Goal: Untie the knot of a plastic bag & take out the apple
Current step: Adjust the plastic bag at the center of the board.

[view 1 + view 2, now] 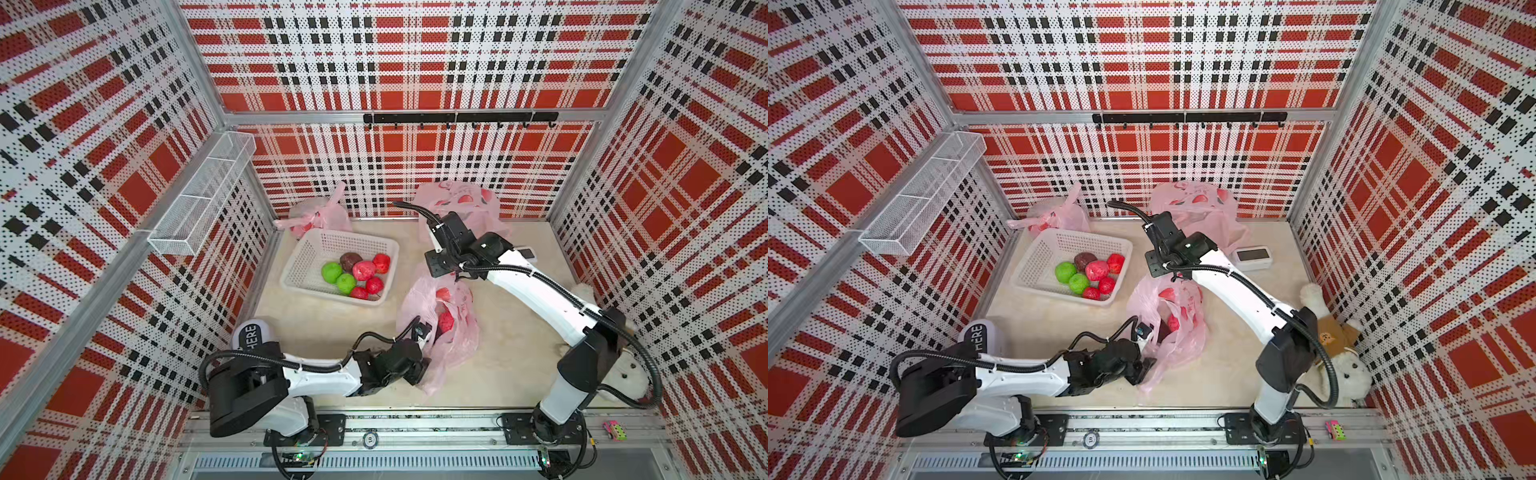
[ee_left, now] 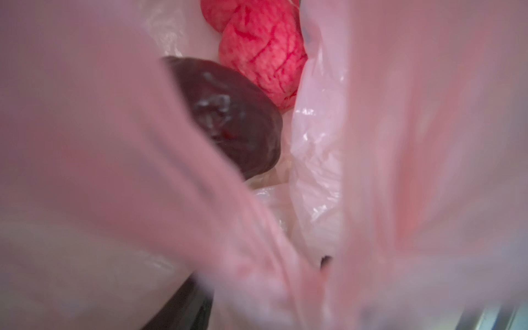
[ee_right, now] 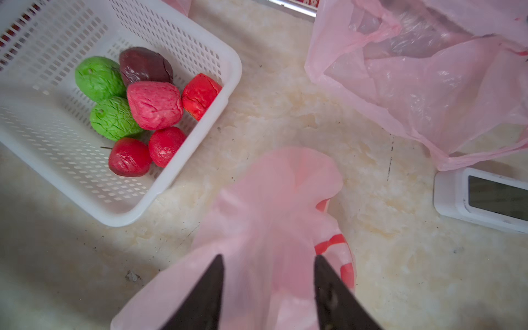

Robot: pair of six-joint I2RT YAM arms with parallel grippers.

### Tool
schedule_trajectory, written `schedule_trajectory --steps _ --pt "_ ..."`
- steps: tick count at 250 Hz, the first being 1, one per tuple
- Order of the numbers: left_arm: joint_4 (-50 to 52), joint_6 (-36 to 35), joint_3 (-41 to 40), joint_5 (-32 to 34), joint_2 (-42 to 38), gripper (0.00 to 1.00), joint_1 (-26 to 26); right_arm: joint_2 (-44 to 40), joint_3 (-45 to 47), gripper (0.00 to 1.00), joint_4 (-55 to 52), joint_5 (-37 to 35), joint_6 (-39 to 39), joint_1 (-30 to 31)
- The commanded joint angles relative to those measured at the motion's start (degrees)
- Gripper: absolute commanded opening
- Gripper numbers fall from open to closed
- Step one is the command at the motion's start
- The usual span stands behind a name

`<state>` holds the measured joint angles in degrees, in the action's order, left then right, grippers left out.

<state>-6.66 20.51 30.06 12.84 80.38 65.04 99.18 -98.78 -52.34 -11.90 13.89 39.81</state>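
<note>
Plastic bag (image 1: 461,332) | pink, crumpled, mouth open | pink apple (image 2: 263,57) inside

We look down on the bench (image 1: 324,324) from high above the arms' base rail (image 1: 436,428), which runs along the lower edge, and we face the back wall (image 1: 415,62); both top views take in the whole cell, nearly alike, with the basket (image 1: 311,249) left of centre; our left wrist camera sits pressed against the plastic bag (image 2: 428,143), so near that blurred pink film fills most of the frame; our right wrist camera looks steeply down from a little above the bench, the right end effector (image 3: 268,258) at its lower edge; it shares the basket, in its upper left, with the top views.
</note>
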Motion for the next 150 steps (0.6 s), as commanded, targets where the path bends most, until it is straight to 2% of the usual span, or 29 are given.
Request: schedule_trajectory --steps 1,23,58,110,150 --pt "2.3 0.7 3.1 -3.5 -2.0 0.63 -3.7 -1.0 2.1 0.65 4.8 4.2 2.1 -0.7" --pt "2.4 0.8 4.7 -6.5 -2.8 0.62 -6.5 -6.3 5.4 0.73 6.5 4.2 3.7 0.0" --pt "3.6 0.5 8.5 -10.2 -1.3 0.64 -10.5 -16.2 15.0 0.75 9.1 2.6 7.8 2.5" --pt "9.7 1.2 15.3 -8.2 4.5 0.74 -11.9 -24.7 31.6 0.76 12.8 -0.2 17.2 8.3" --pt "13.4 3.6 19.5 -4.9 10.8 0.8 -11.9 -24.5 42.5 0.77 20.5 0.5 21.1 9.3"
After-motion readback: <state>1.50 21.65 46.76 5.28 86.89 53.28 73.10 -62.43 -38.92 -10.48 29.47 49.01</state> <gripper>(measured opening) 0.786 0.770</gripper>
